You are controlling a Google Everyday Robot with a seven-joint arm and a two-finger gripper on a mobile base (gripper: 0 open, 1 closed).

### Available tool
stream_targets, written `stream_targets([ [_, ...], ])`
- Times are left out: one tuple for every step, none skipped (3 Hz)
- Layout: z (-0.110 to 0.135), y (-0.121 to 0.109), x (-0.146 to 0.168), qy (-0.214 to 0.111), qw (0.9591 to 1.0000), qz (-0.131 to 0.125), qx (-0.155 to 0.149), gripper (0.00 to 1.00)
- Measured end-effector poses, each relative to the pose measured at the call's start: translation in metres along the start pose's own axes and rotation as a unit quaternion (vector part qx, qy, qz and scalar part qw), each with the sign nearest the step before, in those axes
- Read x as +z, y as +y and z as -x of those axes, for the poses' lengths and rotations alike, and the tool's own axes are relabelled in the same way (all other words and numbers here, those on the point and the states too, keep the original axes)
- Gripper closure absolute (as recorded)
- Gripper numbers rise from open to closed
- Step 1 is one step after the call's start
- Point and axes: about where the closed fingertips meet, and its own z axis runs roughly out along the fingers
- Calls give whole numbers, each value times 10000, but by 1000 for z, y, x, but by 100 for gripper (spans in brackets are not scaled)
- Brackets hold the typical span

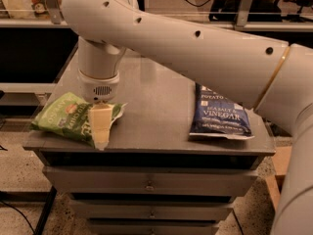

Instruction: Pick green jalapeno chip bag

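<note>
Two chip bags lie on the bench (pixel 155 112), a grey metal top with drawers (pixel 146 182) stacked beneath its front edge. The green jalapeno chip bag (pixel 62 118) sits flat at the bench's front left corner, its left end just over the bench's edge. The dark blue vinegar bag (pixel 220 117) lies toward the bench's right side, well apart from the green one, its lower edge close to the bench's front lip. A thick white arm (pixel 195 48) reaches across above the bench from the right and bends straight down over the left part. The gripper (pixel 100 130) hangs there, its cream tip down at the right end of the green bag, near the bench's front edge. Whether the jaws are released or clenched I cannot tell.
</note>
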Motion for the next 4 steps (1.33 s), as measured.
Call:
stream_targets([
  [3,0,6,-47,10000,41,-63,41],
  [5,0,9,-76,9999,69,-123,64],
  [6,1,7,-106,9998,59,-143,87],
  [6,1,6,-106,9998,58,-143,100],
])
